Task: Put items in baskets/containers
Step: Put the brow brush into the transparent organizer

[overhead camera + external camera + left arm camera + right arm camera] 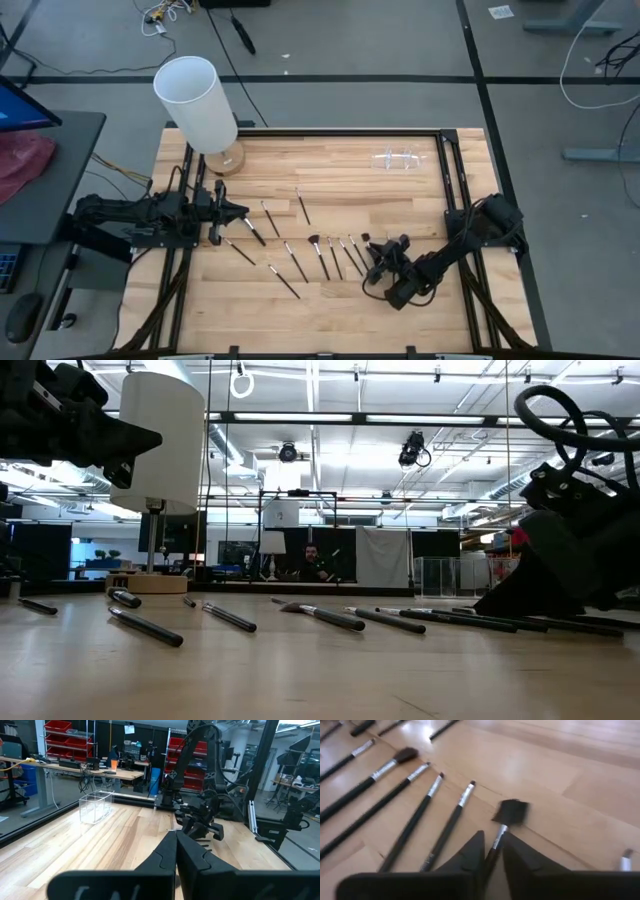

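Note:
Several thin dark makeup brushes [300, 255] lie flat in a loose row across the middle of the table, also seen in the low view [320, 616]. The clear holder [400, 158] stands on the far right part of the table, nothing in it. My right gripper [376, 258] is low at the row's right end, closing on the brush with the broad dark head [510, 812]. My left gripper [243, 212] hovers above the row's left end, shut [175, 845] and holding nothing. My right gripper has the handle [495, 847] of the broad-headed brush between its two fingers, just behind the silver ferrule. The fingers come slanting down from the near right and lie along the handle. Whether the brush is lifted off the wood, I cannot tell.
A big white cylinder on a round wooden base [197, 103] stands at the far left corner. Black rails [445, 180] run along the table's left and right sides. Bare wood lies between the brush row and the holder [96, 806].

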